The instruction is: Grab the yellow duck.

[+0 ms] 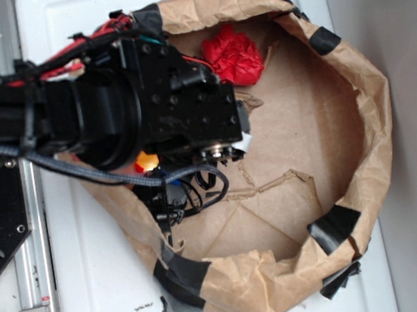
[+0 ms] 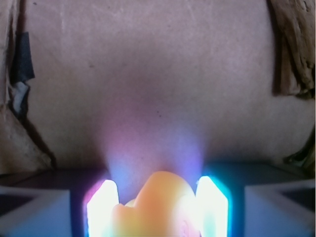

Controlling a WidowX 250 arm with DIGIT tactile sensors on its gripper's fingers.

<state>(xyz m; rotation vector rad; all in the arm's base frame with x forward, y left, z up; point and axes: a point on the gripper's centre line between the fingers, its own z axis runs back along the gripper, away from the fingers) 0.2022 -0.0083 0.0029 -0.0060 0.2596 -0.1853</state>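
Observation:
The yellow duck (image 2: 158,207) fills the gap between my two glowing fingers at the bottom of the wrist view. The left finger (image 2: 102,210) and the right finger (image 2: 212,207) both press against its sides. My gripper (image 2: 158,183) is shut on it, just above the brown paper floor (image 2: 158,89). In the exterior view only a small yellow-orange patch of the duck (image 1: 146,162) shows under the black arm (image 1: 149,102), and the fingers themselves are hidden there.
A crumpled red wad (image 1: 233,55) lies at the back of the brown paper ring (image 1: 373,105), whose raised walls are patched with black tape (image 1: 334,226). A torn paper strip (image 1: 273,186) lies on the floor. Metal rails (image 1: 34,284) stand at the left.

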